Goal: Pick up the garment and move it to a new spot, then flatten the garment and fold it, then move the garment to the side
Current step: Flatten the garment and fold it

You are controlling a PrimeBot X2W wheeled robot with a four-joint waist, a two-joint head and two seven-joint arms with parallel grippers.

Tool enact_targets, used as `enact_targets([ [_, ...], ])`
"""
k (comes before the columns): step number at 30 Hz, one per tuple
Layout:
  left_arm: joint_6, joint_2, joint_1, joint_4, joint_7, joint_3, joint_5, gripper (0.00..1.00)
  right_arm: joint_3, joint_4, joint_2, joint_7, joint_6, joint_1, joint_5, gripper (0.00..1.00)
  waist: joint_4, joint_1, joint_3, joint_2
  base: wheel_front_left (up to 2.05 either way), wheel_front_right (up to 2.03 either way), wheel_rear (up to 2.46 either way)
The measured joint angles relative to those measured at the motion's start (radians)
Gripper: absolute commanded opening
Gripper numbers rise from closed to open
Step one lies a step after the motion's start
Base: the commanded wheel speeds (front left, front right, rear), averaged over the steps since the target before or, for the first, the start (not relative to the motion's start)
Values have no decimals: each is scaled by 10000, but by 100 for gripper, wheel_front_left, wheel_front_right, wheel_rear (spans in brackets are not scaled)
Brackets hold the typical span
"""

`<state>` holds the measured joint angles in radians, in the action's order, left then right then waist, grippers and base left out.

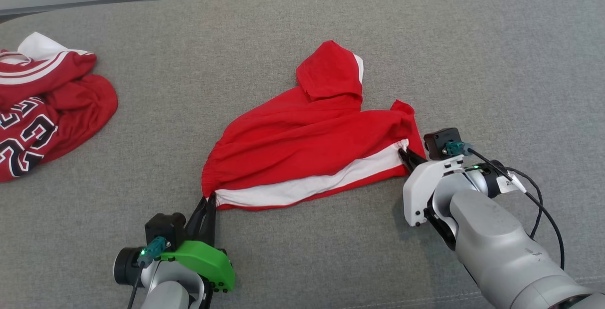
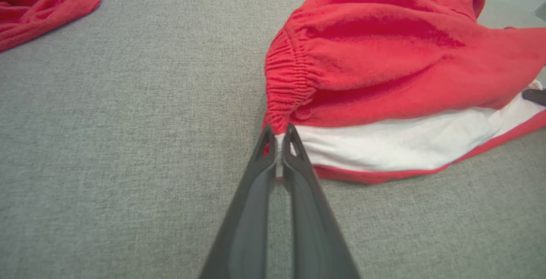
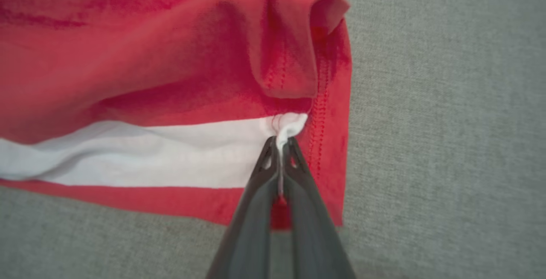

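Shorts (image 1: 312, 143), red with a white side stripe, lie crumpled mid-cushion (image 1: 472, 63) in the head view. Bare grey weave lies open toward the far and right edges, and a rumpled red jersey (image 1: 47, 106) crowds the left edge. Left wrist view: left gripper (image 2: 279, 136) pinched tight on the gathered waistband corner. Right wrist view: right gripper (image 3: 279, 144) nipping the stitched hem at the stripe's end.

Centre frame: red-and-white crumpled fabric garment (image 1: 312, 143) lies on grey woven cloth surface (image 1: 472, 63). Left edge, well apart: red numbered fabric jersey (image 1: 47, 110). At the garment's lower-left corner: left gripper (image 1: 211, 199), touching. At its right corner: right gripper (image 1: 403, 151), touching.
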<state>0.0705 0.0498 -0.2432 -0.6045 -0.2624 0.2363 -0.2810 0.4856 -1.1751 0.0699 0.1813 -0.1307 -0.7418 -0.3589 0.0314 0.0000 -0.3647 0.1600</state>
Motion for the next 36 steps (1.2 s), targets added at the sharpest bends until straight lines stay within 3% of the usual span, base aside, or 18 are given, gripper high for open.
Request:
enact_targets([
  [7,-6,0,2,196,0,-96,-132,0,58,-92,29,573,0,-159,33,0,-99,0,50,0,0,0,0],
  [13,8,-2,77,913,2,-334,-629,0,-196,790,100,761,0,62,-226,0,-263,0,183,0,0,0,0],
  [28,280,71,77,2819,109,-493,-1147,0,-1894,5802,1269,803,-2,1968,-176,0,-783,0,1167,0,0,0,0],
  [36,366,573,-180,4782,1365,-313,-1444,0,-2813,8905,1488,305,-2,2845,-61,0,-1121,0,1939,0,0,0,0],
])
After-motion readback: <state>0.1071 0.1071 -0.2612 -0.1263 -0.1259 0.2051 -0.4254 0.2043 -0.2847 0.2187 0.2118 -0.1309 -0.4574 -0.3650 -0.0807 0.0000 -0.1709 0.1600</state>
